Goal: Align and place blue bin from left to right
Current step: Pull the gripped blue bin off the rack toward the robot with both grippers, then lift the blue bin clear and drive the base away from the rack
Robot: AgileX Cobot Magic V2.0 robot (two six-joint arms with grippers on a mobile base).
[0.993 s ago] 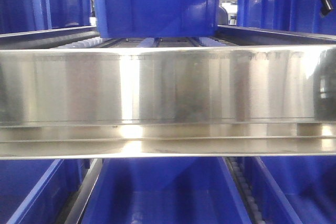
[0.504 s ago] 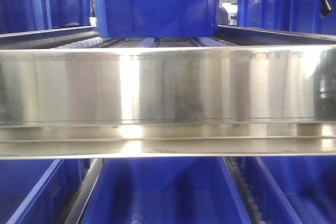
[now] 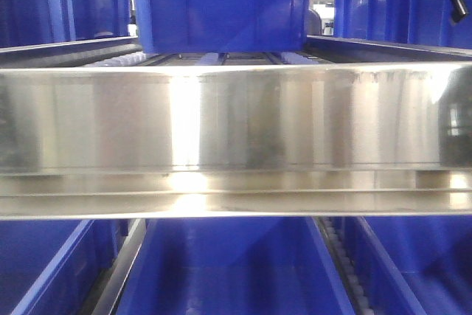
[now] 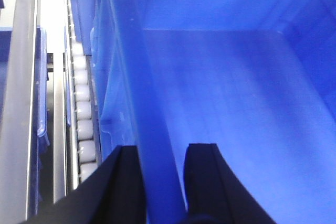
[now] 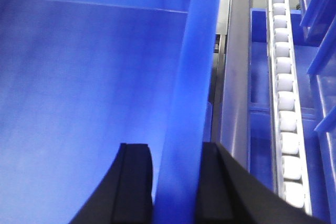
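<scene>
Over the roller rack (image 4: pixel 84 124), left claw (image 4: pixel 164 150) and right claw (image 5: pixel 172 148) pinch opposite rims of the blue bin (image 3: pixel 221 12).

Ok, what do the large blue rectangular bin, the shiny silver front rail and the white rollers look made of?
Large blue rectangular bin: likely moulded plastic, smooth, slightly glossy walls. Shiny silver front rail: metal, probably stainless steel, streaky mirror-like reflections. White rollers: seemingly plastic, rounded and dull; hard to confirm.

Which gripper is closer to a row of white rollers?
Left. The left gripper grips the blue bin right beside the rollers; a steel rail separates the right gripper from its rollers.
</scene>
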